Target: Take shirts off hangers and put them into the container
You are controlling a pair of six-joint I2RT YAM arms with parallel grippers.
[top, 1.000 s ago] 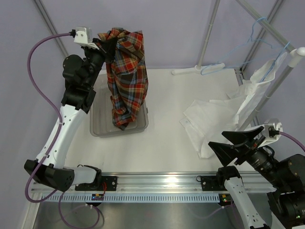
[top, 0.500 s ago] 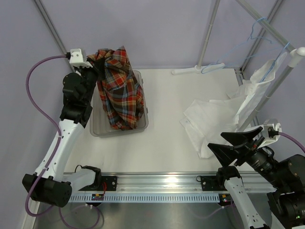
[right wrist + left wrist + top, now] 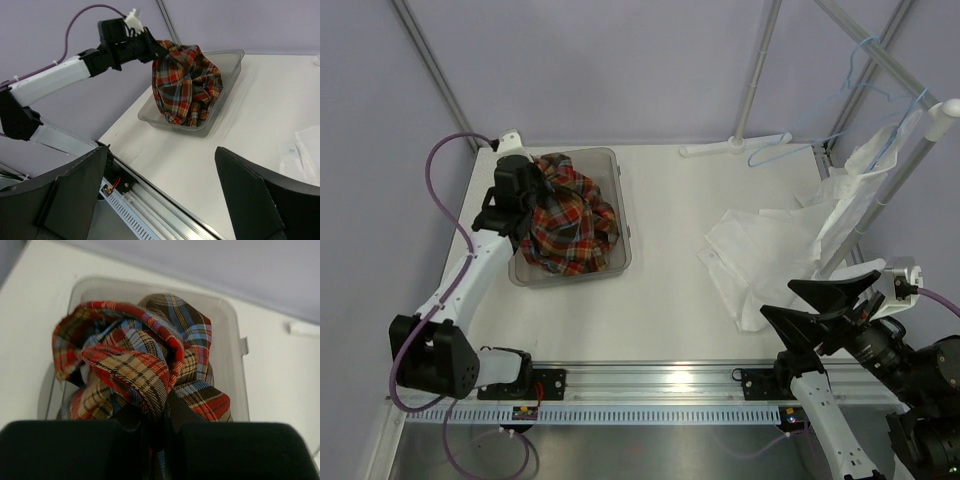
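Lowered since a second ago: plaid shirt, now bunched inside the tub at ten o'clock on the white table, clenched in the left gripper. At three o'clock, white shirt; at five, right gripper spread wide, empty. Lilac walls around.

The plaid shirt is checked in red, orange, brown and blue, with tan squares in places. The other shirt is plain white. The tub is translucent grey. The hangers are light-blue wire. The worktop is white. The left hand and right hand are black. The left arm is white with black joints, and its cable is purple.
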